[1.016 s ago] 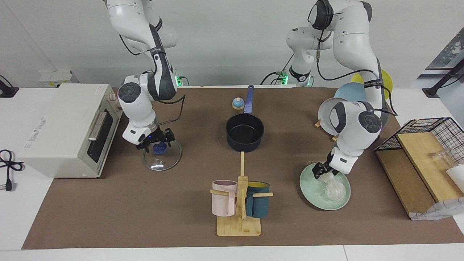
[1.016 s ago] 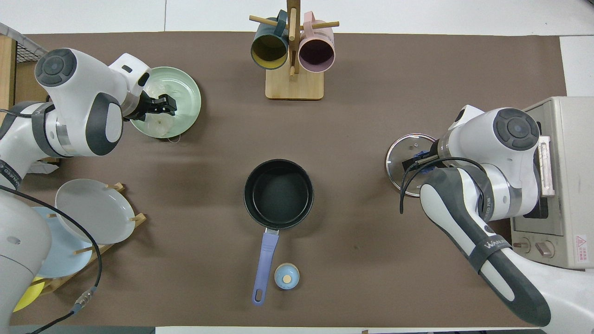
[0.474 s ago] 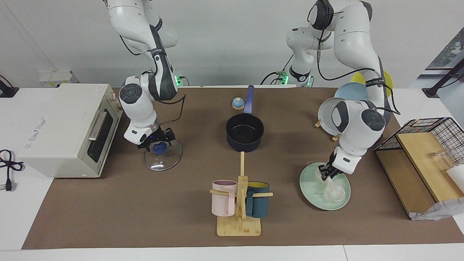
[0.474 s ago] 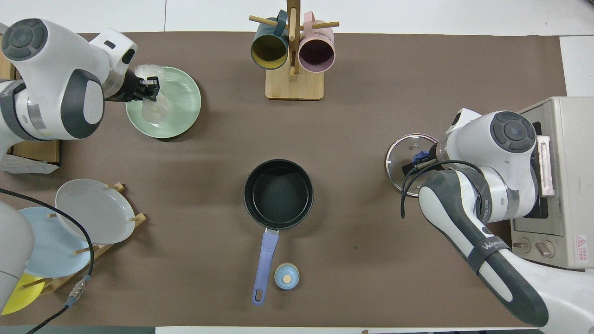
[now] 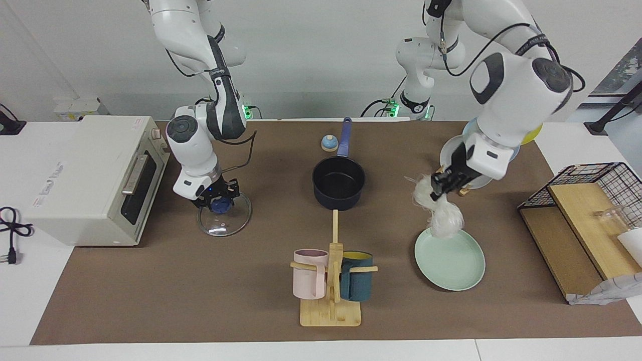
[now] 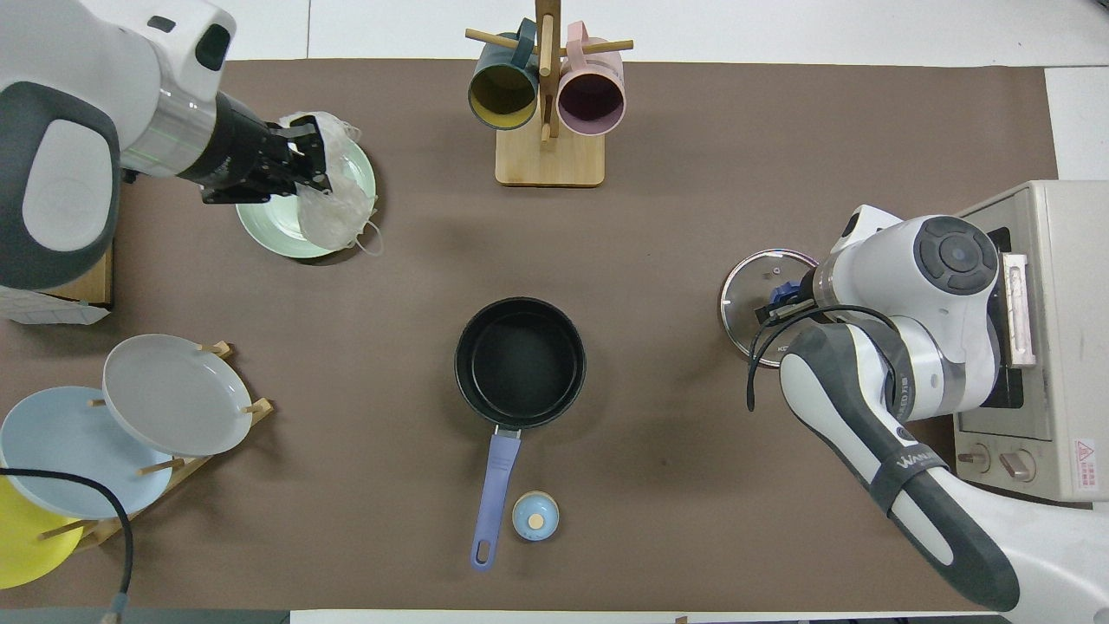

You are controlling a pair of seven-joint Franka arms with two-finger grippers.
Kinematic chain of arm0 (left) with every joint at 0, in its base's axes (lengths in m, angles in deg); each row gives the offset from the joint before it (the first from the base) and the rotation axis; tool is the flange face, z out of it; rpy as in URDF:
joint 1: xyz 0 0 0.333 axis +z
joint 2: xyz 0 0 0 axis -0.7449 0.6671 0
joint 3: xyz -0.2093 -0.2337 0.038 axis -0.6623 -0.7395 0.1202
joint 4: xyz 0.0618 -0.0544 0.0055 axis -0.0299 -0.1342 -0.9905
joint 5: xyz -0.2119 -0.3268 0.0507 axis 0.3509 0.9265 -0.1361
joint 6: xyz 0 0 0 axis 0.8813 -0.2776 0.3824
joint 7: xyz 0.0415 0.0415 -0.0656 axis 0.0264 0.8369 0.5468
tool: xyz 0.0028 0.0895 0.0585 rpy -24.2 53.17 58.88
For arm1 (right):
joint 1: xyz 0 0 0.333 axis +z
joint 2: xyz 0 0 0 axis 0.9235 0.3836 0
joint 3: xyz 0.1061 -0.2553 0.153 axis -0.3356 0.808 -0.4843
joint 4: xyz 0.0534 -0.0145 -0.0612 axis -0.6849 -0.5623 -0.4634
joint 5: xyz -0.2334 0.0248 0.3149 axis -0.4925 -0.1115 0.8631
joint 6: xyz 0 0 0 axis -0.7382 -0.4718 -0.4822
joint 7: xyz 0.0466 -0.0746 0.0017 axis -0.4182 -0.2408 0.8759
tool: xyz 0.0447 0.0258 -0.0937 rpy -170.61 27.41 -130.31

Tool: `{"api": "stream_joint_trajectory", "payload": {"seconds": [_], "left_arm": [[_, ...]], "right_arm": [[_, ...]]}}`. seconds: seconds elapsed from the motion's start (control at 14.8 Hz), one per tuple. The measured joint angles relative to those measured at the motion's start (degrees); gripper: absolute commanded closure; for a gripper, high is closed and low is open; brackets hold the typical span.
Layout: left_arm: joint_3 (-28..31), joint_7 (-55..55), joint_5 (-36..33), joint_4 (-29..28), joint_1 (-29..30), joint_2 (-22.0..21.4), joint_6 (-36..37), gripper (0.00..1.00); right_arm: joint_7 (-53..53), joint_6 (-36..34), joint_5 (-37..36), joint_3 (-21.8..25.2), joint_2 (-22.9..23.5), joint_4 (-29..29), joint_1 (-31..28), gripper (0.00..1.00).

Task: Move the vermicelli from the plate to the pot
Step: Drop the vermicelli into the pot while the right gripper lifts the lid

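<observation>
Facing view shows the left gripper (image 5: pixel 441 188) raised over the edge of the plate (image 5: pixel 450 260), clamped on the vermicelli (image 5: pixel 437 208), whose two white nests dangle from its fingers clear of the plate's bare surface. Toward the middle of the table sits the pot (image 5: pixel 339 183), empty, its blue handle pointing at the robots. At the right arm's end, the right gripper (image 5: pixel 216 198) is closed around the blue knob of the glass lid (image 5: pixel 224 218), which lies flat beside the toaster oven (image 5: pixel 90 178).
</observation>
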Motion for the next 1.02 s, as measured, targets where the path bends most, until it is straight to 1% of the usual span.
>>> {"api": "stream_joint_trajectory", "payload": {"seconds": [0.07,0.2,0.27,0.41,0.54,0.61,0.74,1.02], "left_arm": [[-0.17,-3.15,0.72,-1.07,-2.95,-1.81,1.36,1.00],[-0.38,-8.40,1.37,-6.10,-9.61,-4.63,0.52,1.00],[-0.45,-10.13,2.01,-9.95,-12.93,-5.97,-1.84,1.00],[-0.53,-13.21,3.22,-18.89,-18.97,-8.43,-9.16,1.00],[-0.54,-15.60,3.49,-26.35,-23.27,-9.60,-15.54,1.00],[-0.53,-15.97,3.55,-29.20,-24.35,-9.77,-18.08,1.00],[-0.45,-15.99,3.62,-33.17,-24.85,-9.75,-21.52,1.00],[0.17,-15.74,3.63,-36.49,-24.75,-9.28,-25.60,1.00]], "right_arm": [[0.01,-0.12,0.00,0.00,0.00,0.20,0.00,0.60],[0.02,-1.57,-0.01,0.00,0.01,1.54,0.00,0.60],[0.02,-2.99,-0.01,0.00,0.01,2.73,0.00,0.60],[0.02,-7.09,-0.01,0.01,-0.01,6.10,0.00,0.60],[0.02,-12.93,0.00,0.01,-0.07,10.83,0.00,0.60],[0.02,-15.42,0.00,0.00,-0.10,13.01,0.00,0.60],[0.02,-18.63,0.02,-0.07,-0.14,16.02,0.00,0.60],[-0.43,-21.34,0.20,-0.38,-0.14,18.26,0.41,0.60]]}}
